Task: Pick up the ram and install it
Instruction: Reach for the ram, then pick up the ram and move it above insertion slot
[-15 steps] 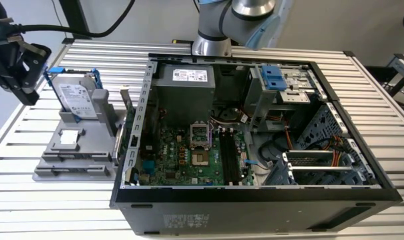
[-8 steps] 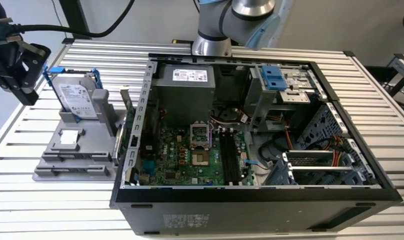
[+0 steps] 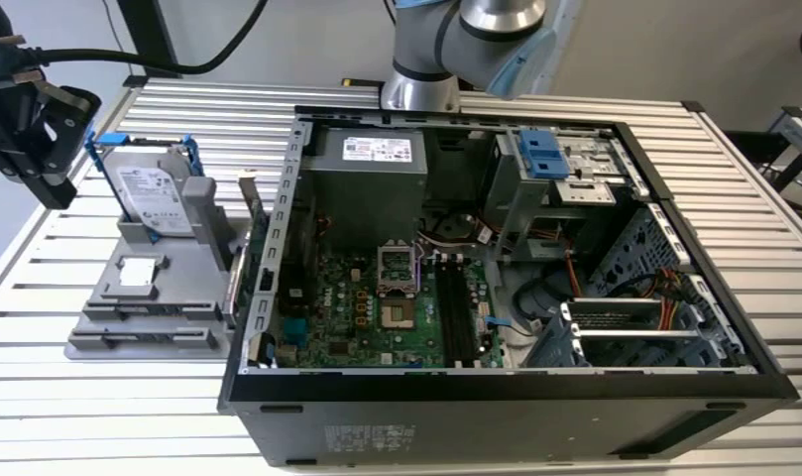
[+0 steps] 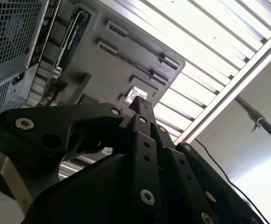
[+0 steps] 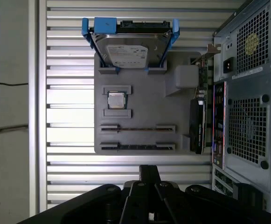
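The ram (image 5: 137, 128) shows as a thin dark strip standing on edge in a long slot of the grey holder (image 5: 140, 100), near the holder's side closest to my gripper. A second long slot (image 5: 137, 146) beside it holds a similar dark strip. My gripper (image 5: 149, 171) hangs above the slatted table, short of the holder's edge, its fingers together with nothing seen between them. In the exterior view the gripper (image 3: 55, 186) is at the far left, above and left of the holder (image 3: 136, 297). The motherboard's long black memory slots (image 3: 456, 307) lie inside the open computer case (image 3: 507, 385).
A silver hard drive in a blue frame (image 5: 128, 49) stands at the holder's far end, with a small square chip (image 5: 116, 100) in a pocket below it. A larger card with a metal bracket (image 5: 198, 126) stands between the holder and the case (image 5: 247, 93). The arm's base (image 3: 420, 89) rises behind the case.
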Robot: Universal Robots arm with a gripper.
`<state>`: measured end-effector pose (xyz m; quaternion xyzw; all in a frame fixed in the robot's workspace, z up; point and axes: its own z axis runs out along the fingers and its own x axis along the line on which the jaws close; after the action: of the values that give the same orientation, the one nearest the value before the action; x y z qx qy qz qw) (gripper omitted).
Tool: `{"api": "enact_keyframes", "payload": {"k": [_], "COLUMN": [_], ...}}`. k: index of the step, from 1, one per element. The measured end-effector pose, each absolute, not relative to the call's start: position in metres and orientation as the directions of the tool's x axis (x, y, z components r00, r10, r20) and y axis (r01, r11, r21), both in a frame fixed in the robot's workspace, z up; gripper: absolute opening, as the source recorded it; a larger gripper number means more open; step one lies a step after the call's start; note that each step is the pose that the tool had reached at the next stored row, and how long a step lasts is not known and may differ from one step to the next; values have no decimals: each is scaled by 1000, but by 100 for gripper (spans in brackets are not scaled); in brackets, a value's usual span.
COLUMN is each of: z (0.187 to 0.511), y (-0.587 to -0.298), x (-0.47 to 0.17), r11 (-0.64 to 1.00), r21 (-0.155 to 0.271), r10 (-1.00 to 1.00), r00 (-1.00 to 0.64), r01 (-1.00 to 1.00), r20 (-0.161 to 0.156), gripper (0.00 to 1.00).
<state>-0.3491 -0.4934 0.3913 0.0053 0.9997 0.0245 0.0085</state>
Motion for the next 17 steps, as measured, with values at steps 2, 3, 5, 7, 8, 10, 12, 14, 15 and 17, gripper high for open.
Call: {"api": "enact_keyframes", "payload": {"k": [2, 3, 5, 7, 8, 10, 12, 14, 15, 17], "z": [391, 391, 392, 392, 393, 393, 394, 394, 394, 395], "y": [-493, -493, -493, -493, -493, -493, -493, -493, -493, -493], "x": [-349, -349, -349, -349, -349, -349, -349, -349, -349, -349], "r11": [999, 999, 999, 999, 999, 998, 998, 998, 997, 997], "r21": [49, 49, 49, 49, 49, 49, 49, 49, 49, 49], "r10": [4, 0, -6, -14, -18, -27, -36, -47, -53, -66], "r00": [-1000, -1000, -1000, -1000, -1000, -999, -999, -999, -998, -998], "r01": [3, 0, -7, -14, -19, -28, -37, -47, -53, -67], "r20": [-17, -17, -17, -17, -17, -17, -17, -17, -17, -17], "gripper": [0, 0, 0, 0, 0, 0, 0, 0, 0, 0]}}
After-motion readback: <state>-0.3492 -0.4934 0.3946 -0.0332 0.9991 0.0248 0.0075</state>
